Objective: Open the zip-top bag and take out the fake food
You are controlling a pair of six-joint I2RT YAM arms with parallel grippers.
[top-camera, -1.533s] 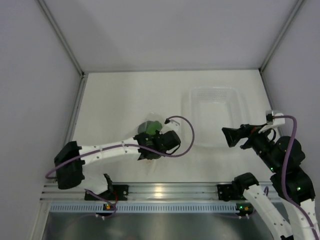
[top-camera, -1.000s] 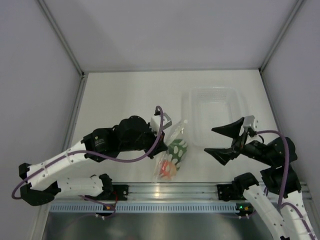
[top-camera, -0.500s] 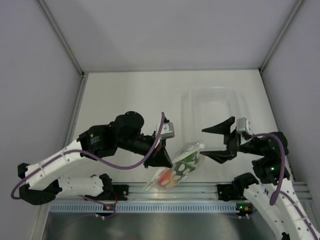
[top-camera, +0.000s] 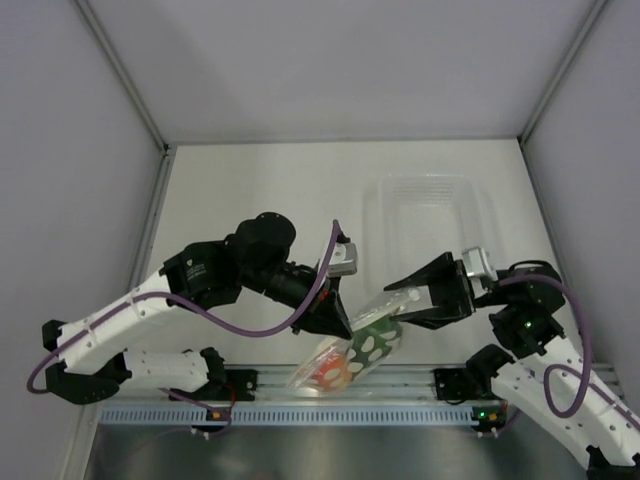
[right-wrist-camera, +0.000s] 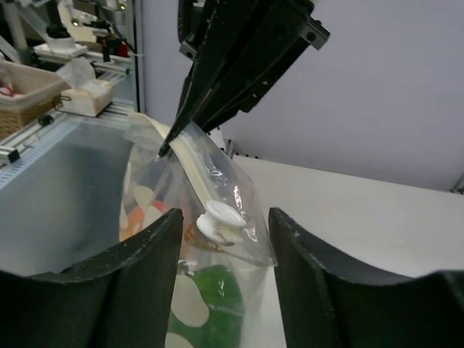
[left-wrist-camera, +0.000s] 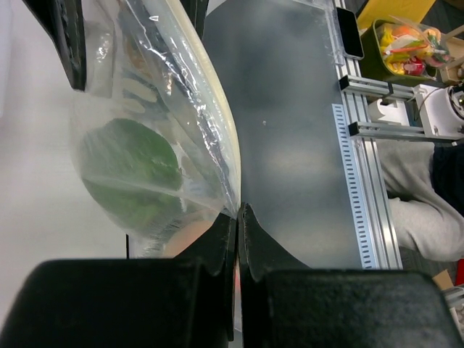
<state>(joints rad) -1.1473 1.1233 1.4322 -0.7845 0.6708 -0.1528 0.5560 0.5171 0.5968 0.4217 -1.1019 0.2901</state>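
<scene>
While the left gripper [left-wrist-camera: 238, 212] pinches the top edge of the zip-top bag [top-camera: 352, 350] in fully closed jaws, the bag hangs over the near edge of the table [top-camera: 250, 200], fake food [left-wrist-camera: 130, 170] inside. The right gripper [right-wrist-camera: 225, 217] stands partly open astride the bag's slider corner, gripping nothing.

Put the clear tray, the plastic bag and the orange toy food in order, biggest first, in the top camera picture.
1. clear tray
2. zip-top bag, held up nearer the camera, so it may look extra big
3. orange toy food inside it
</scene>
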